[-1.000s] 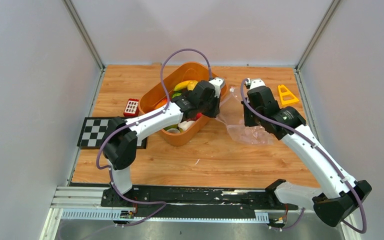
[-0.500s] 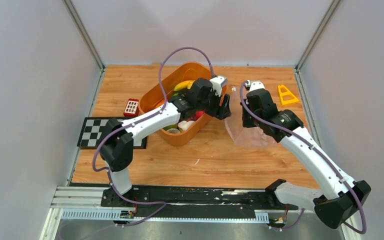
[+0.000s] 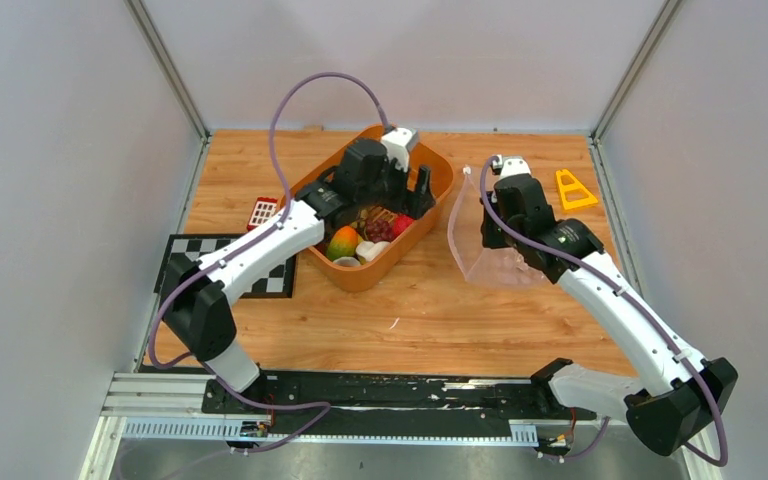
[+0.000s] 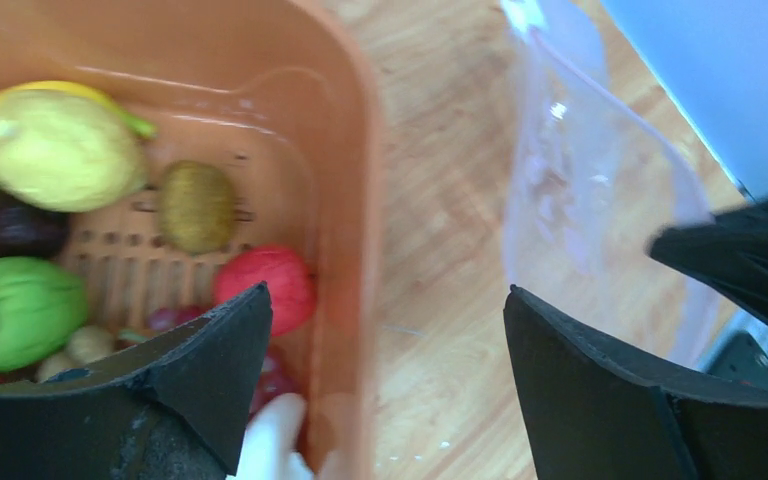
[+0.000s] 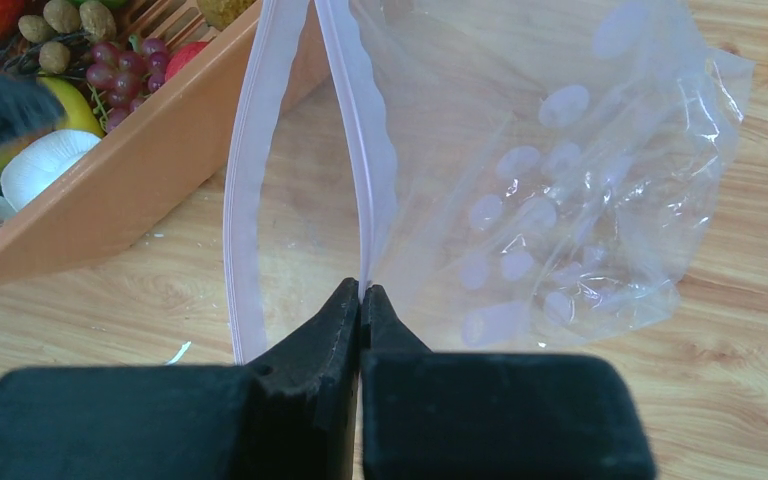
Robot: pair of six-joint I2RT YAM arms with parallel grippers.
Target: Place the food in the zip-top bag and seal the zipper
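The food lies in the orange basket (image 3: 380, 270): a lemon (image 4: 60, 150), a kiwi (image 4: 196, 205), a red fruit (image 4: 265, 285), a green apple (image 4: 15, 310), grapes (image 5: 125, 60) and a white mushroom (image 5: 45, 165). My left gripper (image 4: 385, 300) hangs open over the basket's right wall (image 4: 345, 200) and holds nothing. It shows above the basket (image 3: 408, 195) from the top. The clear zip-top bag (image 5: 560, 200) stands right of the basket, mouth gaping towards it. My right gripper (image 5: 360, 290) is shut on one lip of the mouth. The zipper (image 5: 245, 200) on the other lip hangs free.
A yellow triangular piece (image 3: 572, 190) lies at the back right of the wooden table. A small red-and-white block (image 3: 262, 213) and a checkerboard card (image 3: 195, 262) lie left of the basket. Grey walls close in the table on three sides.
My left gripper opened and swung left from the bag's mouth to above the basket. My right gripper kept hold of its lip, and the bag still stands with its mouth open.
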